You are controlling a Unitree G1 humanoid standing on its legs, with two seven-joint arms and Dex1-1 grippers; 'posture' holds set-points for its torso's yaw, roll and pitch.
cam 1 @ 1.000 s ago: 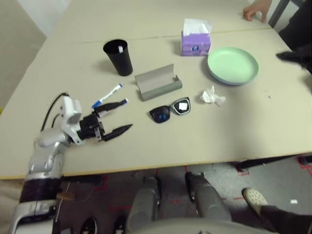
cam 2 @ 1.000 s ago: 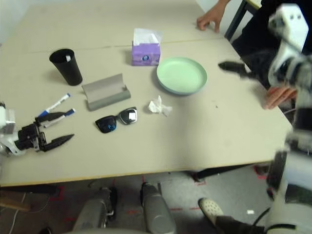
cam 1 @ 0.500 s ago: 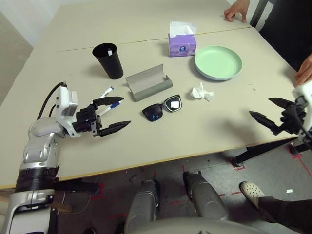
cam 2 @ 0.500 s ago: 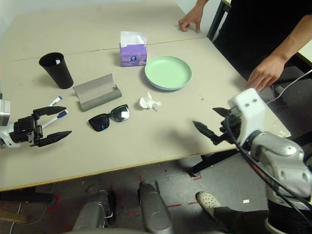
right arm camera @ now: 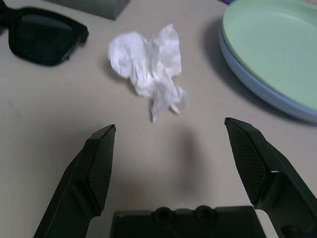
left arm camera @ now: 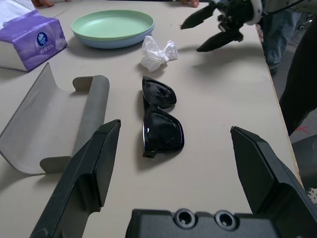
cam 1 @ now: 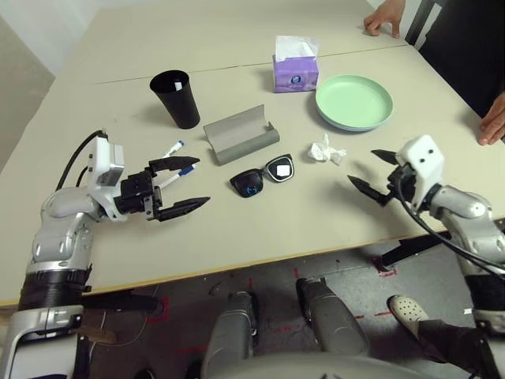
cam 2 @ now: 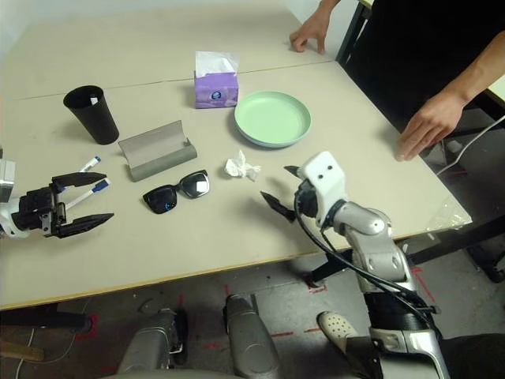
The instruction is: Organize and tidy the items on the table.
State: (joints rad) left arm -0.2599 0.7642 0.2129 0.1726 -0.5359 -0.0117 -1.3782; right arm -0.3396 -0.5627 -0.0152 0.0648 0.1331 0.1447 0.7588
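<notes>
Judged from how things lay, the tidying had barely begun: every item sat loose on the tabletop (cam 1: 237,31) and neither end effector had hold of anything. The tall black cup (cam 1: 177,98) stood upright at the far left, with a white object showing just inside its rim, too small to identify. Nearer than the cup, the two white blue-capped markers (cam 1: 175,148) lay side by side, beside the far finger of the left end effector (cam 1: 177,184), whose fingers were spread wide and empty, pointing right toward the black sunglasses (cam 1: 263,175). The sunglasses rested lens-up near the middle, outside the grey glasses case (cam 1: 239,134), which lay open and empty just beyond them. To the right, the crumpled white tissue (right arm camera: 148,68) sat on the bare surface, apart from the green plate (cam 1: 354,100), which was stacked on a pale blue one, neither carrying anything. The right end effector (cam 2: 286,189) hung near the tissue, fingers fully apart, aimed at it but short of touching. A purple tissue box (cam 1: 296,67) stood left of the plates, and a person's hands (cam 2: 426,123) rested at the far right edge. Left to do, by this reading: tissue, sunglasses and markers all awaited placing.
</notes>
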